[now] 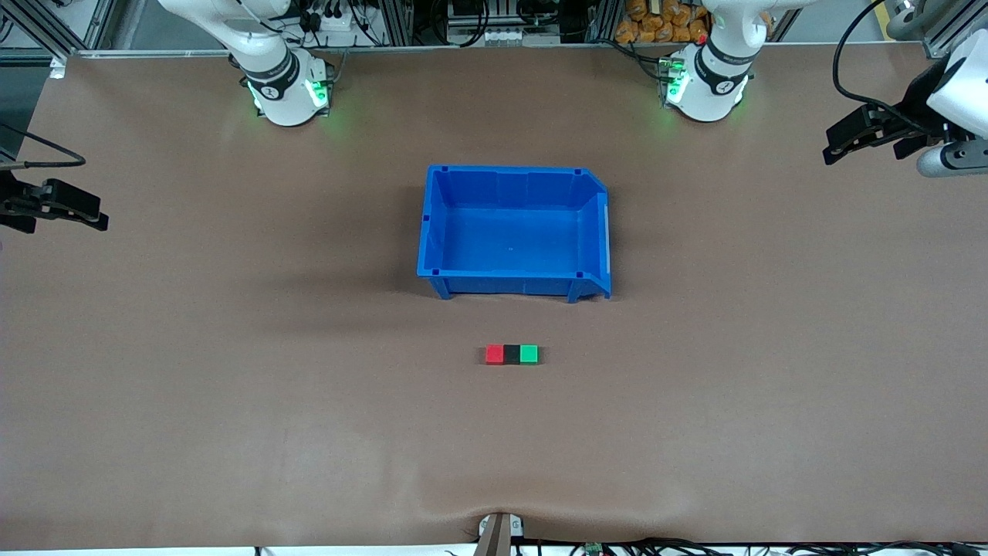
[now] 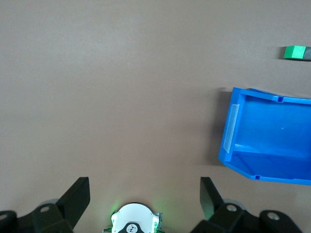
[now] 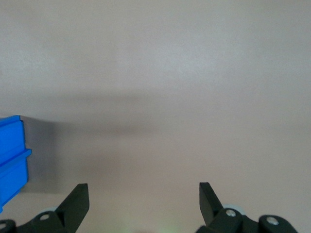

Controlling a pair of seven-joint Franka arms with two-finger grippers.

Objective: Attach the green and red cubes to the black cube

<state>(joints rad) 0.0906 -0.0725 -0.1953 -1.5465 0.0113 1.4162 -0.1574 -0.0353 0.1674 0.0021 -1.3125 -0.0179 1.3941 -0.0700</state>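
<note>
Front: we see red cube (image 1: 495, 354), black cube (image 1: 512, 354), green cube (image 1: 529, 354) touching in a row at 6 o'clock of blue bin (image 1: 512, 287) | Left wrist: left gripper (image 2: 145, 198) spread, empty, over bare table (image 2: 121, 97) | Right wrist: right gripper (image 3: 144, 201) spread, empty.

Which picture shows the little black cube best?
The front view: the black cube sits in full sight between the red cube and green cube. The left wrist view catches only its edge beside the green one. The right wrist view misses it.
</note>
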